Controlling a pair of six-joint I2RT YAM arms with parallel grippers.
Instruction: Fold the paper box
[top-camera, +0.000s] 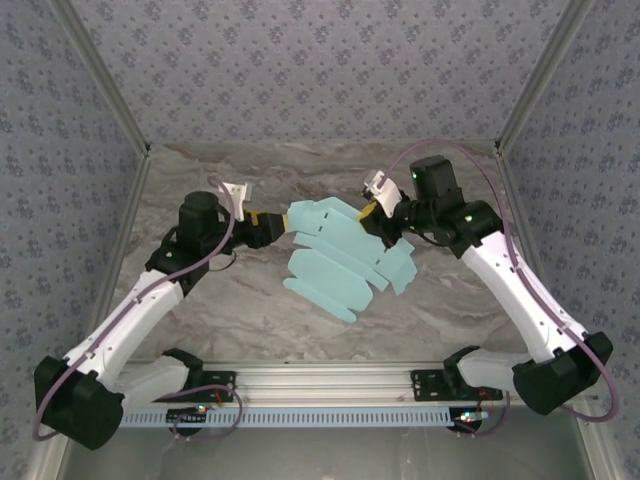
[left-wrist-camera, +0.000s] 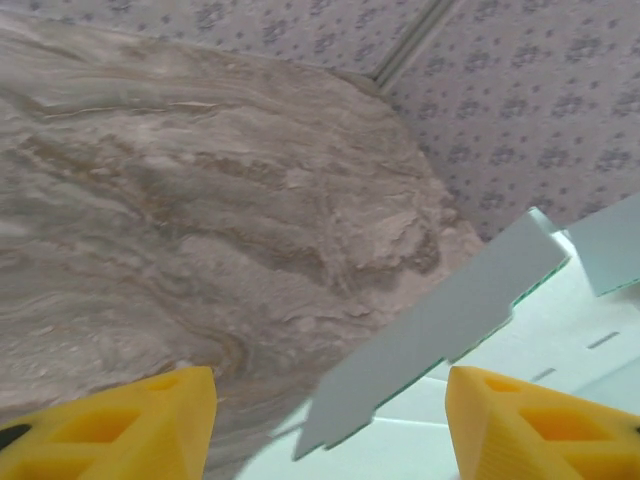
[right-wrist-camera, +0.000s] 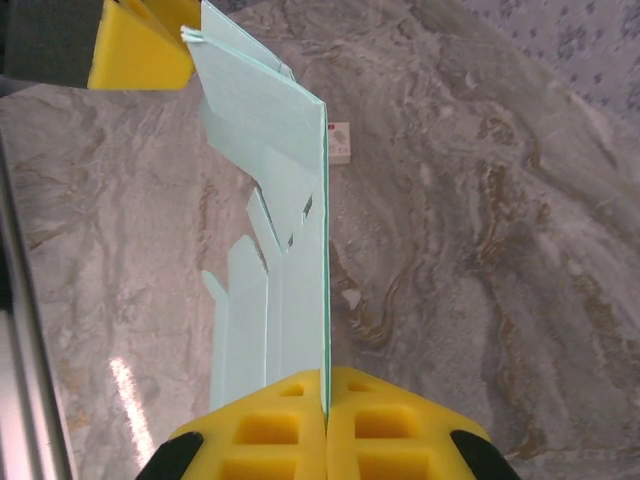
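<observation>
Paper box (top-camera: 345, 265), top view: the light blue die-cut sheet hangs partly folded above the marbled table (top-camera: 250, 320), between the two arms. The right gripper (top-camera: 377, 213) clamps its far right edge. The left gripper (top-camera: 272, 226) sits at its left edge.

Left wrist view: the yellow fingers (left-wrist-camera: 130, 430) stand well apart. A raised flap of the sheet lies in the gap and touches neither finger, so the left gripper is open and holds nothing.

Right wrist view: the fingers (right-wrist-camera: 280, 430) are closed on the sheet's edge, and the sheet stands on edge, running away from them. A small white tag (right-wrist-camera: 339, 142) lies on the table beyond.

Procedure, as judged: keep the right clamp firm, since it is the only support. Seat the left fingers on the next flap, close to its crease, before closing. Fold slowly, because thin card is likely to buckle or slip if pushed away from the score line.
</observation>
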